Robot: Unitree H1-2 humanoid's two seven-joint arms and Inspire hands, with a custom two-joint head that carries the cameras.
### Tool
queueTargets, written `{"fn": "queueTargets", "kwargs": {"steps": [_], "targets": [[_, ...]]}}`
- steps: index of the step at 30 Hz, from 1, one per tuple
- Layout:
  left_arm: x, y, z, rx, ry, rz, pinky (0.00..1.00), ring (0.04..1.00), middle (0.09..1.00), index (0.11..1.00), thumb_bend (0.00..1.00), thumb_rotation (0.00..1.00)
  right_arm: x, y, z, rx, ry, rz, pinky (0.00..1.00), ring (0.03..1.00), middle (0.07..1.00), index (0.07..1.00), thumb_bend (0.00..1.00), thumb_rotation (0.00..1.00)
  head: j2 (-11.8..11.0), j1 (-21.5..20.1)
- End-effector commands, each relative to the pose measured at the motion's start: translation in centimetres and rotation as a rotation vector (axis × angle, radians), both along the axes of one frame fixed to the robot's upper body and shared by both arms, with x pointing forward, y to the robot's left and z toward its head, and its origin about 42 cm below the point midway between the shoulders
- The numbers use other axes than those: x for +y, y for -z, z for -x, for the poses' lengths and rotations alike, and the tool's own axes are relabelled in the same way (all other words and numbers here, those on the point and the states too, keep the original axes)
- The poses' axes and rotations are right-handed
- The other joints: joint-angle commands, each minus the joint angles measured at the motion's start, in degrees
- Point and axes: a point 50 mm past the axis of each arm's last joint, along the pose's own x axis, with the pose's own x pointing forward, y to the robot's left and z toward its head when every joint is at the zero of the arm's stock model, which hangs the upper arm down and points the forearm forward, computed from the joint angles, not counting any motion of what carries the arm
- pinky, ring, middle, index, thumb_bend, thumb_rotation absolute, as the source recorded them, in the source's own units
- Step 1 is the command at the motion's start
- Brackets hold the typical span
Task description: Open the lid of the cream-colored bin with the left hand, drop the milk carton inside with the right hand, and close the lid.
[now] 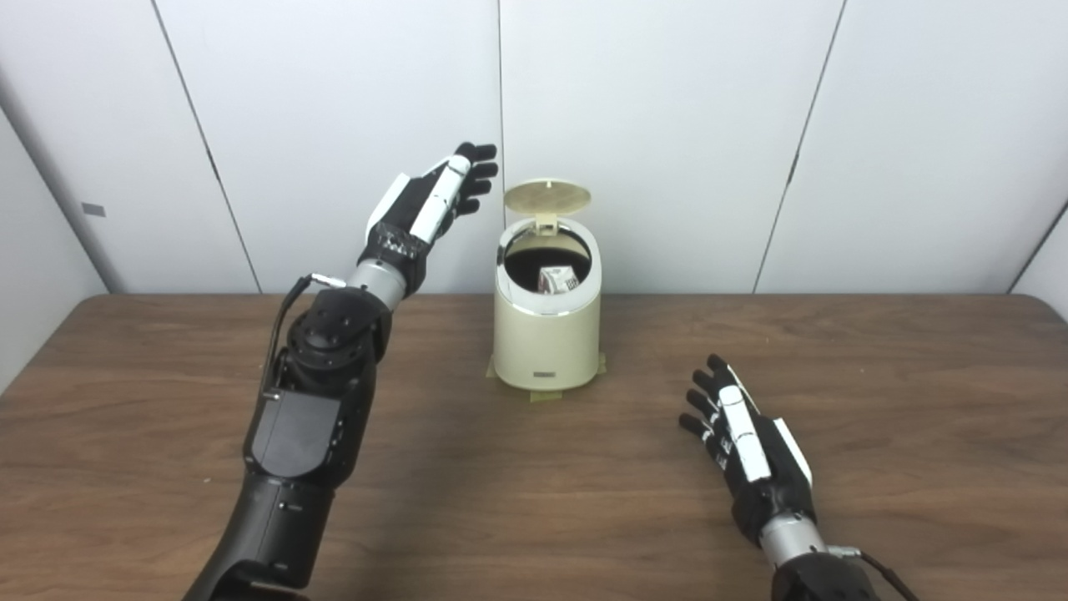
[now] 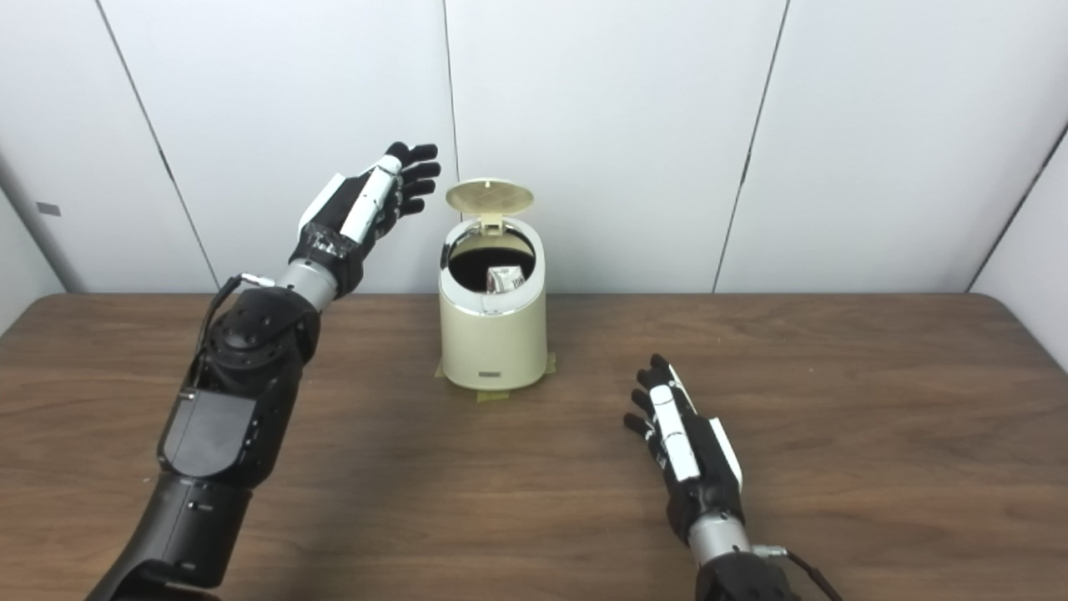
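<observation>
The left hand [image 1: 434,200] is raised high, arm stretched forward, fingers spread and empty. The right hand [image 1: 747,442] lies low, fingers apart, empty.

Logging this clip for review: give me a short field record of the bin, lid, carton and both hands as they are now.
bin: cream bin upright on the table, taped at its base
lid: lid up, standing open behind the opening
carton: milk carton inside the bin
left hand: left hand raised left of the lid, open, not touching it
right hand: right hand low over the table, open, empty
step left: close the lid
</observation>
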Motion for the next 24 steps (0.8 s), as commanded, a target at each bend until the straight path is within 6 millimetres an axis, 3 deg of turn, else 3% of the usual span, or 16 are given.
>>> {"fn": "queueTargets", "kwargs": {"steps": [1,5,11,21,24], "targets": [[-0.4,-3.8,-0.8,-0.135,0.027,-0.034,0.90,0.896,0.879,0.882,0.49,1.00,0.3,-1.7,-0.2,-0.077,-0.018,-0.017,0.82,0.904,0.922,0.947,0.48,0.87,0.0,-0.1],[-0.5,-3.8,-1.0,-0.156,0.044,-0.081,0.89,0.883,0.866,0.858,0.48,1.00,0.5,-1.2,0.1,-0.062,-0.036,-0.016,0.73,0.875,0.909,0.954,0.48,0.86,0.0,-0.5],[-1.2,-4.6,-0.4,-0.202,0.080,-0.155,0.89,0.862,0.842,0.839,0.46,1.00,1.0,-1.1,0.2,-0.062,-0.069,0.041,0.68,0.841,0.902,0.977,0.54,0.89,0.0,-0.6],[-2.1,-5.1,-0.1,-0.287,0.062,-0.272,0.87,0.841,0.786,0.815,0.43,1.00,1.7,-0.9,-0.2,-0.071,-0.076,0.093,0.67,0.828,0.894,1.000,0.53,0.91,0.0,-0.8],[-2.1,-4.9,-0.1,-0.315,0.044,-0.331,0.91,0.860,0.777,0.818,0.42,1.00,1.7,-0.8,-0.4,-0.084,-0.074,0.097,0.67,0.825,0.887,1.000,0.51,0.92,0.0,-0.8]]}}
